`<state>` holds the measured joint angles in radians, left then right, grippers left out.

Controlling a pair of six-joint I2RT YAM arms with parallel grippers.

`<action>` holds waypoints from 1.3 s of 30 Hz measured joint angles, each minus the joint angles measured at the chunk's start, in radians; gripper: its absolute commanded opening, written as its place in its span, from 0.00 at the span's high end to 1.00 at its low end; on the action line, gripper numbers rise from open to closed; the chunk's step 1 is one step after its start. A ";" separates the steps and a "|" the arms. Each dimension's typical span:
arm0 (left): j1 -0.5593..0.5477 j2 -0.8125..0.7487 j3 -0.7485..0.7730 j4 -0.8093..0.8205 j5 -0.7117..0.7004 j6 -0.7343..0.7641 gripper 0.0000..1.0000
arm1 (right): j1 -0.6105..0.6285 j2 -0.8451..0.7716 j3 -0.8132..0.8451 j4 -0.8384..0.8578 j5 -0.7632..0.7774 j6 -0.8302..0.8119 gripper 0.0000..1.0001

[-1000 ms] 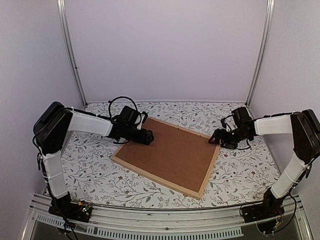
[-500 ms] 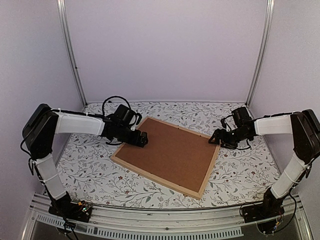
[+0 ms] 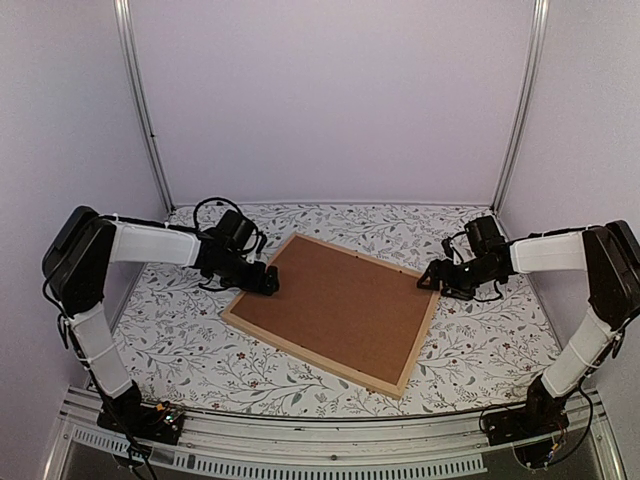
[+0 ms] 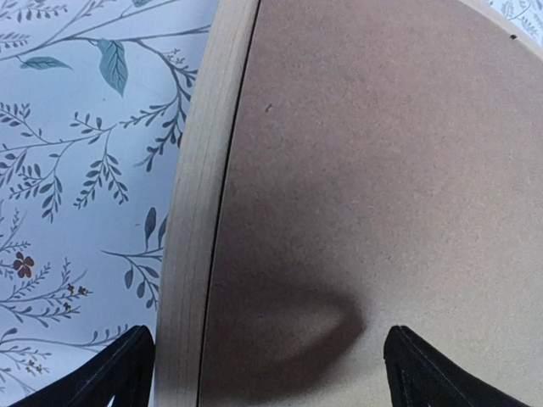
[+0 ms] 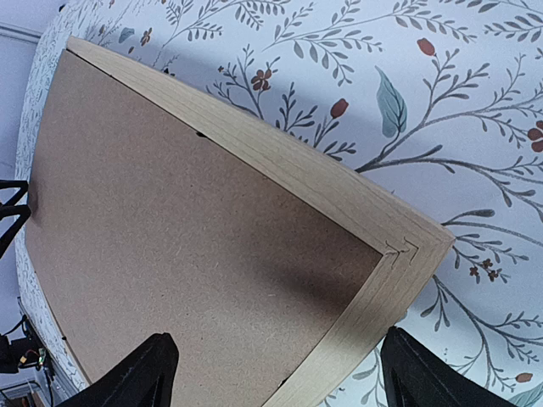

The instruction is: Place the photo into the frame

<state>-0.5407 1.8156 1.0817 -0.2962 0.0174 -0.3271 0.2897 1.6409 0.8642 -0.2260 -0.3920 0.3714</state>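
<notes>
The frame [image 3: 312,364] of light wood strips lies flat in the middle of the table, back side up, with a brown backing board [image 3: 340,305] filling it. The photo is hidden. My left gripper [image 3: 268,281] hovers open over the frame's left edge [image 4: 188,254], one finger [image 4: 110,377] outside the strip, the other [image 4: 441,377] over the board [image 4: 373,170]. My right gripper [image 3: 428,279] stands open over the frame's far right corner [image 5: 407,254], its fingers [image 5: 140,377] straddling the strip [image 5: 254,140] and the board [image 5: 170,246]. Neither gripper holds anything.
The table carries a white cloth with a leaf and flower print [image 3: 190,335]. Metal uprights [image 3: 140,100] and pale walls close in the back and sides. A rail [image 3: 330,440] runs along the near edge between the arm bases.
My left gripper has drawn back leftward across the backing board to the frame's left edge. The right arm and the frame have not moved.
</notes>
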 measured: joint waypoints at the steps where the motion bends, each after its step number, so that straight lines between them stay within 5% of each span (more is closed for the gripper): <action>1: 0.001 0.000 0.000 0.000 0.003 0.001 0.05 | 0.000 -0.001 -0.002 0.001 -0.002 0.002 0.14; 24: -0.018 -0.049 -0.103 0.066 0.004 -0.018 0.09 | 0.008 0.039 0.000 -0.031 -0.043 0.013 0.14; 39: -0.269 -0.167 -0.203 0.018 0.028 -0.174 0.10 | -0.048 0.263 0.349 -0.204 0.143 -0.064 0.14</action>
<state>-0.8101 1.6489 0.8787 -0.2787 0.0452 -0.5007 0.2413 1.9041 1.2133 -0.4301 -0.2485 0.3069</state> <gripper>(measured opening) 0.892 0.861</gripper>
